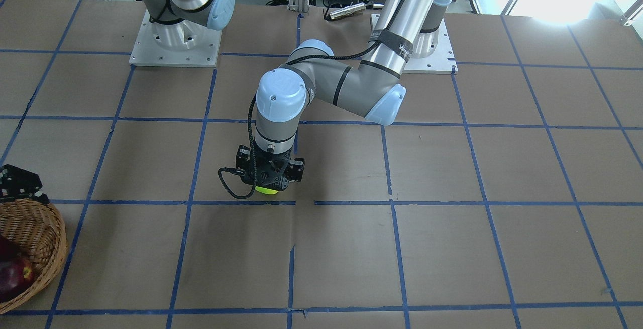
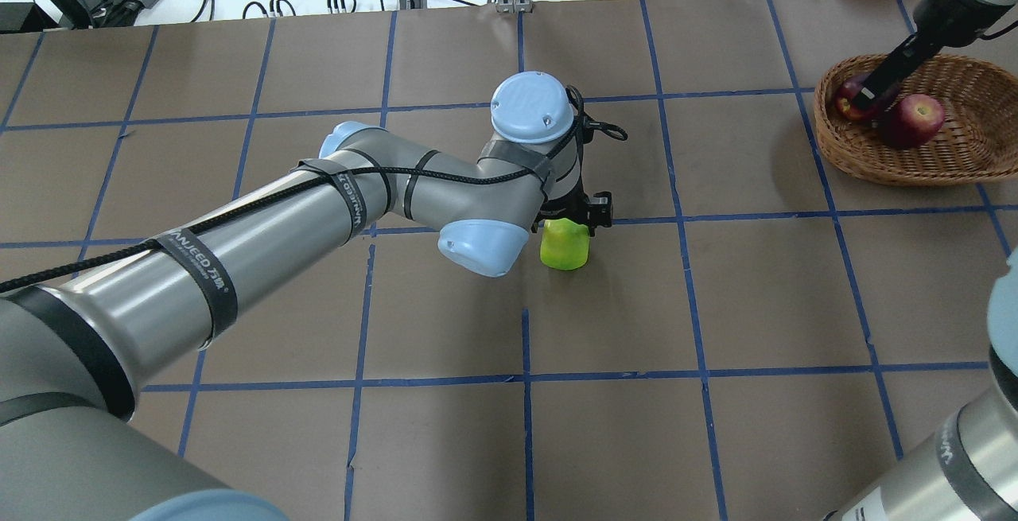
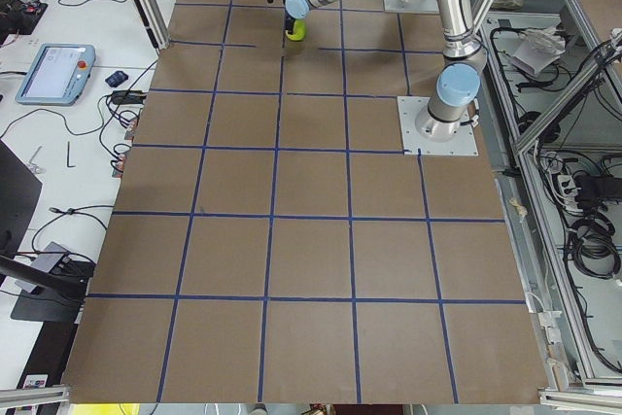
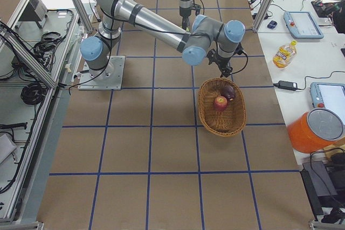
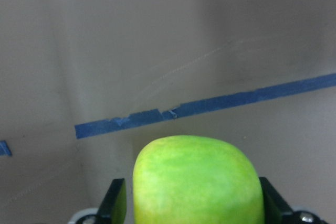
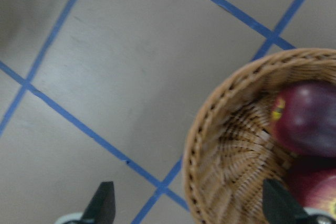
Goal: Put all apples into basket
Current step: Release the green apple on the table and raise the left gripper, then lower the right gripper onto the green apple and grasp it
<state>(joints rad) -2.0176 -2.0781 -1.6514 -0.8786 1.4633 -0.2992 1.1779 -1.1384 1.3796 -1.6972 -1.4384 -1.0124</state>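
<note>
Looking down the left wrist cam first: the left tool (image 5: 194, 205) is opening around the yellow-green apple (image 5: 197, 182), one finger (image 5: 116, 203) still to each side, so that's a release. From overhead the apple sits roughly mid-counter, right next to a blue tape line on the counter (image 2: 716, 306). Can't honestly tell whether it's resting on the surface or a hair off it.

Further out toward the robot's right is the basket (image 2: 978, 159), well apart from the green one. The red apple (image 2: 915, 119) and the dark maroon apple (image 2: 849, 95) are already inside, side by side and looking like they touch. The right tool (image 6: 188, 211) hangs over the basket's near rim with its fingers spread wide and nothing between them, so it's empty.

So my read is two down, one to go, and the left tool is letting go of the last apple so the right one can take it. Next move probably needs the left tool to back away empty and the right one to come for the apple, then a carry to the basket, high enough to clear the wicker rim, before letting go over the open patch of the basket floor rather than on top of the other two. One worry: the right arm is moving and needs to arrive right where the left one is, so the left likely has to back off first.
</note>
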